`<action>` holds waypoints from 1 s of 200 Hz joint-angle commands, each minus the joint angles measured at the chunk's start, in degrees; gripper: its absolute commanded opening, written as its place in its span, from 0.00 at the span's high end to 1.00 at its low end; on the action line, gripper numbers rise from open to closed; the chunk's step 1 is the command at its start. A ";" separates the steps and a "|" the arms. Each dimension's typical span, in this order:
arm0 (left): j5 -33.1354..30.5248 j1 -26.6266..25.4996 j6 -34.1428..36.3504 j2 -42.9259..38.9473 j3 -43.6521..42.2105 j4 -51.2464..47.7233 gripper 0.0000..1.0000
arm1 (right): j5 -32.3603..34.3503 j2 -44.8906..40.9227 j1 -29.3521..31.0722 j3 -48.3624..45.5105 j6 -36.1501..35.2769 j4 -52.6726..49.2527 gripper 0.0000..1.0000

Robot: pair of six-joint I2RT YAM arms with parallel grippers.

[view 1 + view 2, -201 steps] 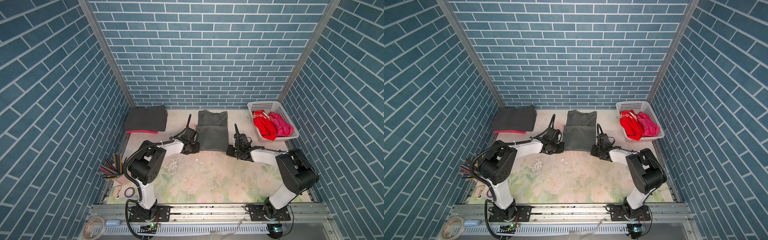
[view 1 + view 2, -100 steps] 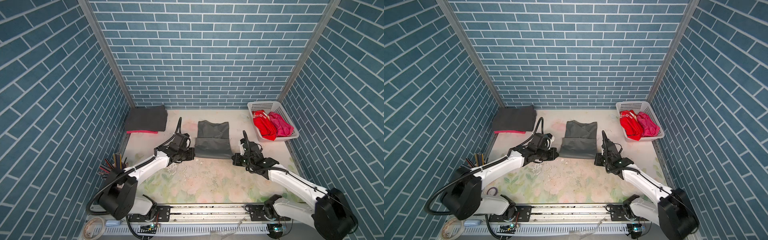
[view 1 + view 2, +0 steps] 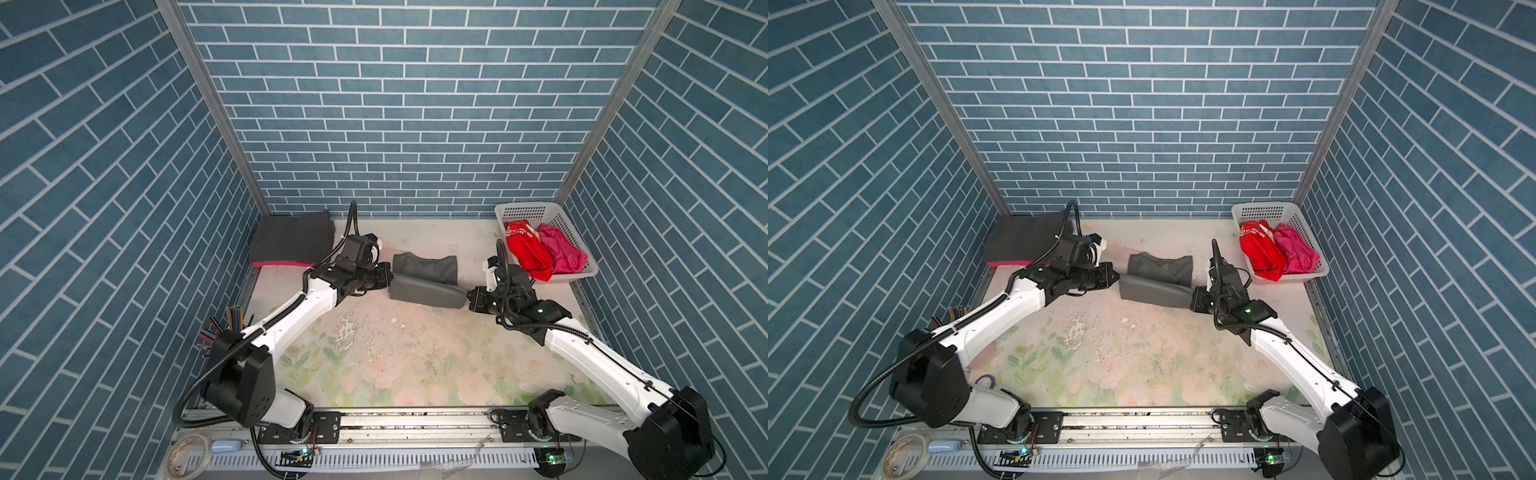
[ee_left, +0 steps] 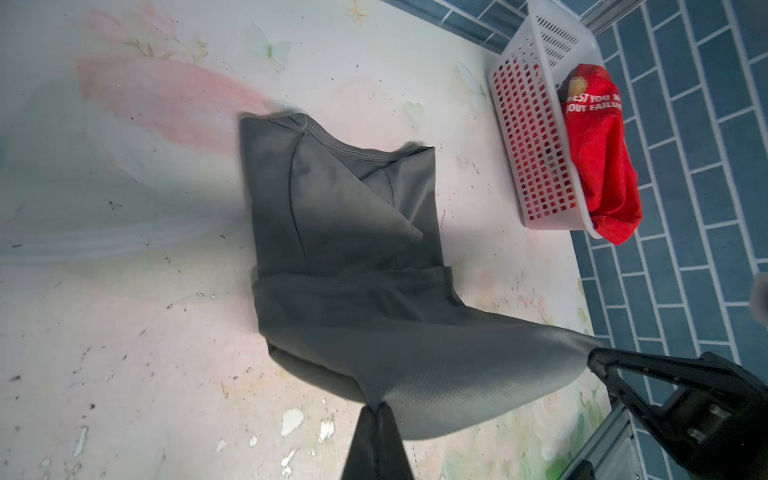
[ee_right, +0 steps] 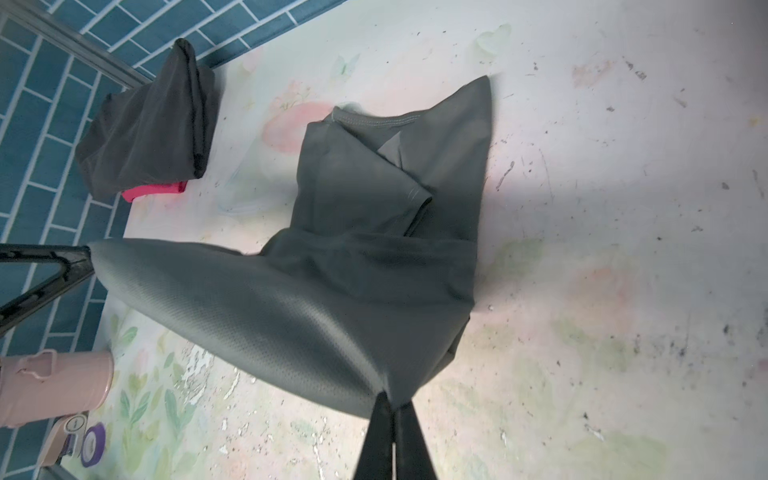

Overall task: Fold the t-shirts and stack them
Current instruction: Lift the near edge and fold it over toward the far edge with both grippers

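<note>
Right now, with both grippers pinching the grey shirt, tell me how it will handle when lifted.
Probably floppy: the grey shirt bows in a curve between the left gripper and the right gripper. Likely light: two pinched corners alone carry the raised fold. It may drag, since its collar end lies on the table.

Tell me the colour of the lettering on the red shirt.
White lettering, clearest in the left wrist view.

Left tool (image 3: 1115,277) and right tool (image 3: 1192,300) pinch grey t-shirt (image 3: 1154,291) edge above table (image 3: 1142,357)
</note>
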 commanded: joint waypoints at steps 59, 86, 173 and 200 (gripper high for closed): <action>-0.51 5.12 1.78 15.99 11.19 2.24 1.00 | -8.15 20.34 -9.62 16.22 -7.50 4.50 1.00; -0.30 6.36 0.82 20.22 15.52 3.04 1.00 | -12.16 25.80 -11.97 20.99 -8.69 4.57 1.00; 1.00 7.65 -0.57 35.46 29.76 3.62 1.00 | -21.37 44.06 -15.91 34.93 -10.09 6.33 1.00; -0.26 8.08 -0.48 38.83 33.46 2.83 1.00 | -23.44 47.50 -16.86 37.10 -9.56 8.31 1.00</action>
